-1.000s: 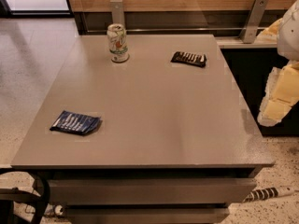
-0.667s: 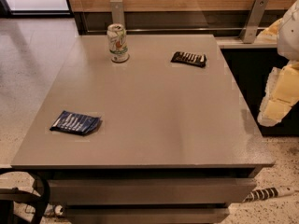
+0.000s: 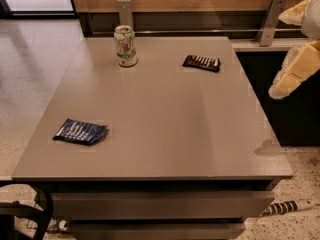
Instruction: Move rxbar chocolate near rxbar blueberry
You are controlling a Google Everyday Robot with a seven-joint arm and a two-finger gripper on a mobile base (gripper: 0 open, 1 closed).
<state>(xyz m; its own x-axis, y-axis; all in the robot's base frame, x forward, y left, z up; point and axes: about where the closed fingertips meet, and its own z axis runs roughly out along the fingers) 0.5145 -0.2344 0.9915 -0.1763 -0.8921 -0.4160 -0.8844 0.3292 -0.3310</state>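
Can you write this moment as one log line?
claw: right of table | rxbar chocolate: far right | rxbar blueberry: near left

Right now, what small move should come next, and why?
Probably bring the gripper in over the table toward the rxbar chocolate. The gripper hangs beyond the table's right edge, away from that bar, which lies at the far right, well apart from the rxbar blueberry at the near left.

rxbar chocolate (image 3: 201,63) far-right, rxbar blueberry (image 3: 80,131) near-left

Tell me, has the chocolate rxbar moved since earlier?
No. The rxbar chocolate keeps its spot right of the can; the gripper hangs right of the table.
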